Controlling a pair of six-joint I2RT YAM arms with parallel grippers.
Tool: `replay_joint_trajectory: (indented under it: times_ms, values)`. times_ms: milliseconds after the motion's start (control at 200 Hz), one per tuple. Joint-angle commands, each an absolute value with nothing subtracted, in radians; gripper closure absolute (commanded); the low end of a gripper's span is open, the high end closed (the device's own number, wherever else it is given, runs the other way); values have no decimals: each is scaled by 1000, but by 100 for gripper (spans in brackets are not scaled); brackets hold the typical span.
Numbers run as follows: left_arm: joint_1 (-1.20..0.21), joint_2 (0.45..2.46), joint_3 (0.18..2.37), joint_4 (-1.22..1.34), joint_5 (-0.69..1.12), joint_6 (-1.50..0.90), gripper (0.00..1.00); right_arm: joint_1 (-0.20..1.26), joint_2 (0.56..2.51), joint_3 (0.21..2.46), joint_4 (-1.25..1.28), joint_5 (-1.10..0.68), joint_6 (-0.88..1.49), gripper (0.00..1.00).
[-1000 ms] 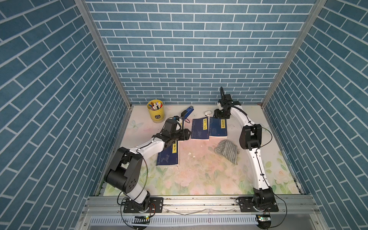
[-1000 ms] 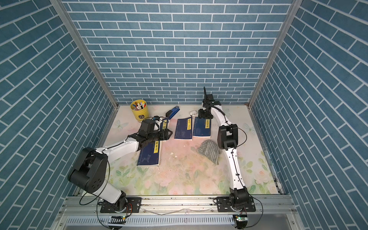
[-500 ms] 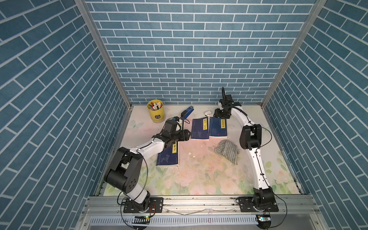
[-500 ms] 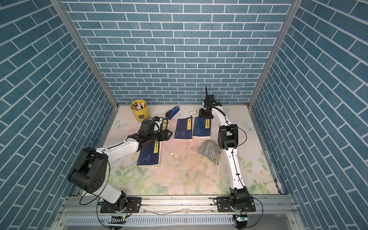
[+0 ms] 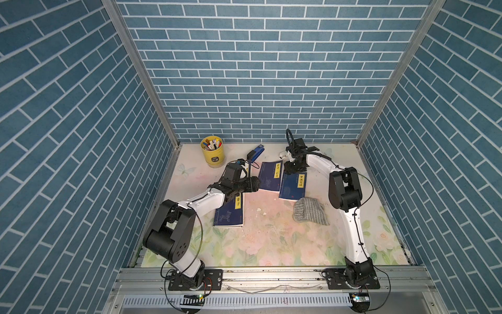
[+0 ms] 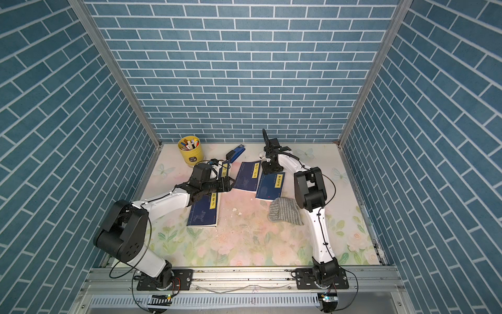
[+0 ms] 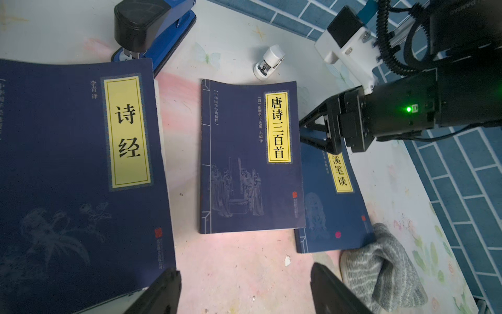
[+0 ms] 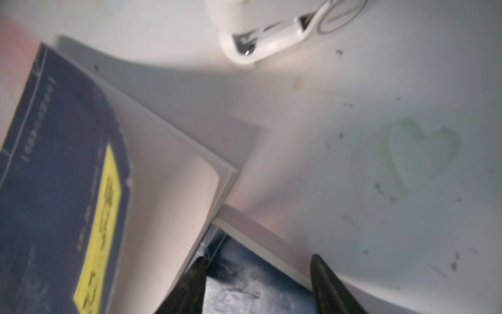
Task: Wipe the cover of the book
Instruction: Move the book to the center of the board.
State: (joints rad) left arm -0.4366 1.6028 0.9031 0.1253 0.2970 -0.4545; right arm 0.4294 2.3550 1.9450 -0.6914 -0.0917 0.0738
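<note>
**Cloth lies loose at the rightmost book**

The rightmost book (image 5: 294, 187), dark blue with a yellow title label, lies face up on the floral surface (image 5: 271, 244) toward the far wall, just beside a matching middle book (image 5: 269, 177). A gray striped cloth (image 5: 309, 212) lies crumpled at its near edge, touching its corner, with neither arm on it.

The right end effector (image 8: 258, 258) is at the rightmost book's far corner. Its fingers are partly spread with the cover's corner under the gap and nothing clamped. Whether they touch the cover cannot be told.

The left end effector (image 7: 244, 270) hovers wide open and empty over bare surface, near the middle book's near edge. A third book (image 7: 81, 163) lies at its side, and its arm crosses above a fourth book (image 5: 229, 214).

A yellow pen cup (image 5: 212, 153), a blue stapler (image 5: 256, 152) and a small white stapler (image 7: 269, 62) sit near the far wall.
</note>
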Motion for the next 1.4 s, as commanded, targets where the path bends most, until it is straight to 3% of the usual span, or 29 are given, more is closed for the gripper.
replay_joint_trajectory:
  times_ms: [0, 365, 740, 1045, 1395]
  values:
    - [-439, 1605, 887, 135, 305, -446, 20, 459, 2337, 1822, -809, -40, 61, 41]
    - [-439, 1579, 858, 146, 304, -451, 20, 595, 2095, 1466, -687, 23, 57, 42]
    - [-442, 1556, 807, 165, 316, -462, 20, 693, 1943, 1285, -527, -63, 73, 42]
    - [-553, 1508, 738, 134, 279, -478, 20, 690, 1737, 1244, -715, 103, 292, 38]
    - [-700, 1572, 704, 138, 239, -494, 20, 689, 1596, 1101, -751, 62, 476, 34]
